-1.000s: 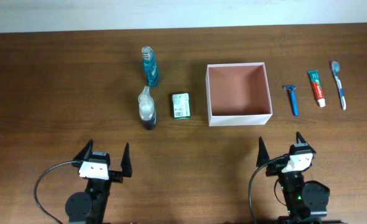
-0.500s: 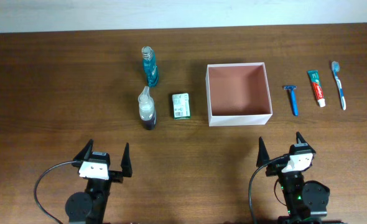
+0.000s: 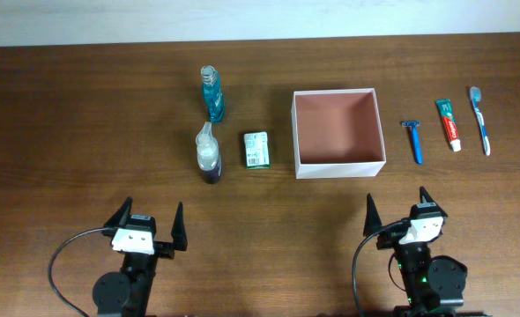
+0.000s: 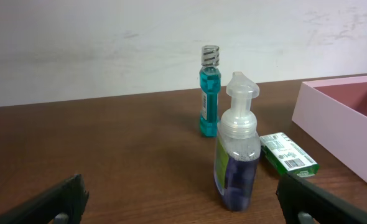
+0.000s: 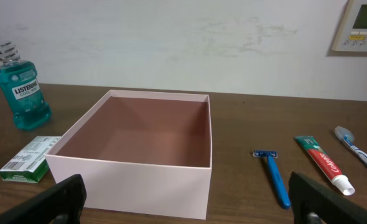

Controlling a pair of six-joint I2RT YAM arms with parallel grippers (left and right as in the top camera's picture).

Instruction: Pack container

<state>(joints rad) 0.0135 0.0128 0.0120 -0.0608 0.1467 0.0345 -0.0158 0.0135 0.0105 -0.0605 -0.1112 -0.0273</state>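
The container [image 3: 338, 169], a square white-walled box with a pinkish-brown floor, stands empty at the table's middle right; it also shows in the right wrist view [image 5: 134, 180]. Left of it lie a green-and-white soap box [image 3: 256, 149], a foam pump bottle [image 3: 207, 155] and a teal mouthwash bottle [image 3: 211, 95]. Right of it lie a blue razor [image 3: 413, 141], a toothpaste tube [image 3: 449, 124] and a toothbrush [image 3: 480, 120]. My left gripper [image 3: 149, 222] is open and empty near the front edge. My right gripper [image 3: 400, 209] is open and empty, in front of the container.
The items sit in a row across the far half of the dark wooden table [image 3: 84, 132]. A white wall [image 5: 171, 43] lies behind, with a thermostat [image 5: 361, 25] at the upper right.
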